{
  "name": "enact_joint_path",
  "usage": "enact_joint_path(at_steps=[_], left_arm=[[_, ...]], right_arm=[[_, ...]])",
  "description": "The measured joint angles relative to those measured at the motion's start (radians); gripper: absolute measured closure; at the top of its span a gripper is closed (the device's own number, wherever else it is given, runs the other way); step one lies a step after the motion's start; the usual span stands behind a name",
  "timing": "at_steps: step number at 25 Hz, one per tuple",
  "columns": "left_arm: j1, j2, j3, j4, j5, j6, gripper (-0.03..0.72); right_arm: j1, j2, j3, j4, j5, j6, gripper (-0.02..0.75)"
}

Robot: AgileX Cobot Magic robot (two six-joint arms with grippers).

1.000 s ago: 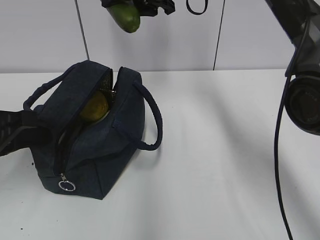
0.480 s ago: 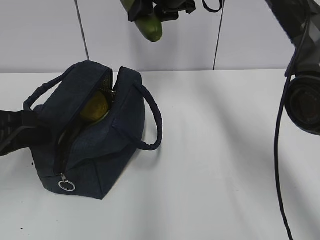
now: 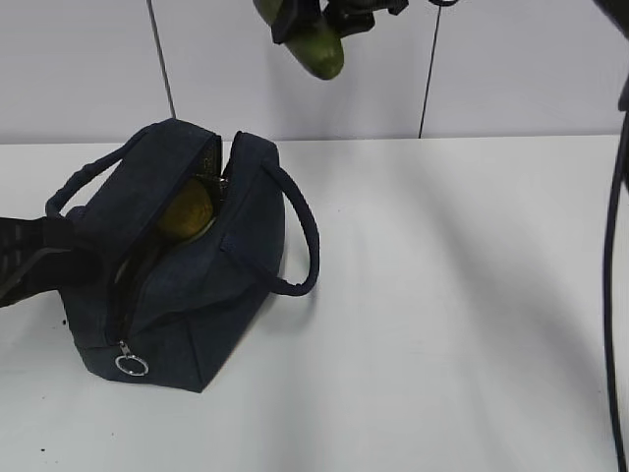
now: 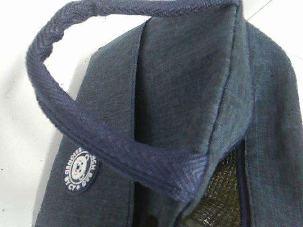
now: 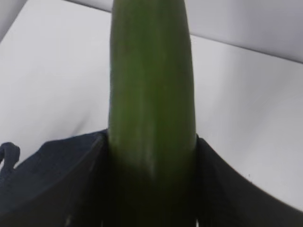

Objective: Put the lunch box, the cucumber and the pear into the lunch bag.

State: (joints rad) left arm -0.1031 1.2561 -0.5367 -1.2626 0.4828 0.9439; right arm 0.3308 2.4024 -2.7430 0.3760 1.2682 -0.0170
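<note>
- Right pincer (image 3: 329,15) hangs high at the top edge of the exterior view, clamped on the cucumber (image 3: 316,49), whose rounded end points down and to the right, well above the tabletop (image 3: 442,295).
- From the right wrist view the cucumber (image 5: 151,104) runs straight up the middle, with the dark fingers (image 5: 90,189) pressed against both its sides.
- Left pincer (image 3: 25,258) is low at the left edge of the exterior view, touching the left side of the lunch bag (image 3: 187,265); its jaws are together, and whether they pinch fabric cannot be told.
- Sitting on the left half of the tabletop, the lunch bag has its zipper open and its top gaping.
- Through the opening the yellow pear (image 3: 187,211) shows inside the bag.
- One looped handle (image 3: 300,231) hangs off the bag's right side; the other handle (image 3: 84,182) arches on the left.
- A silver ring pull (image 3: 131,365) dangles at the near end of the bag.
- The left wrist view is filled by the bag's dark fabric, with a handle (image 4: 94,142) crossing it, a round badge (image 4: 79,169) and a patch of silvery lining (image 4: 220,194) at the opening.
- The lunch box is not visible.
</note>
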Motion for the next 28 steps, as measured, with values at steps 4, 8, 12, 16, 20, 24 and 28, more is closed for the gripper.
enact_joint_path(at_steps=[4,8,12,16,20,24,28], left_arm=[[0.0,0.0,0.0,0.0,0.0,0.0,0.707],[0.0,0.0,0.0,0.0,0.0,0.0,0.707],[0.0,0.0,0.0,0.0,0.0,0.0,0.707],[0.0,0.0,0.0,-0.001,0.0,0.0,0.707],[0.0,0.0,0.0,-0.001,0.0,0.0,0.707],[0.0,0.0,0.0,-0.001,0.0,0.0,0.707],[0.0,0.0,0.0,-0.006,0.0,0.0,0.707]], right_arm=[[0.0,-0.104,0.214,-0.008,0.0,-0.024,0.369],[0.008,-0.226,0.437,-0.008,-0.002,-0.068,0.369],[0.056,-0.31,0.608,0.02,-0.006,-0.108,0.369],[0.15,-0.322,0.705,0.036,-0.01,-0.118,0.369],[0.224,-0.29,0.72,0.045,-0.015,-0.12,0.369],[0.235,-0.27,0.72,0.048,-0.024,-0.096,0.369],[0.233,-0.269,0.72,0.048,-0.094,-0.024,0.368]])
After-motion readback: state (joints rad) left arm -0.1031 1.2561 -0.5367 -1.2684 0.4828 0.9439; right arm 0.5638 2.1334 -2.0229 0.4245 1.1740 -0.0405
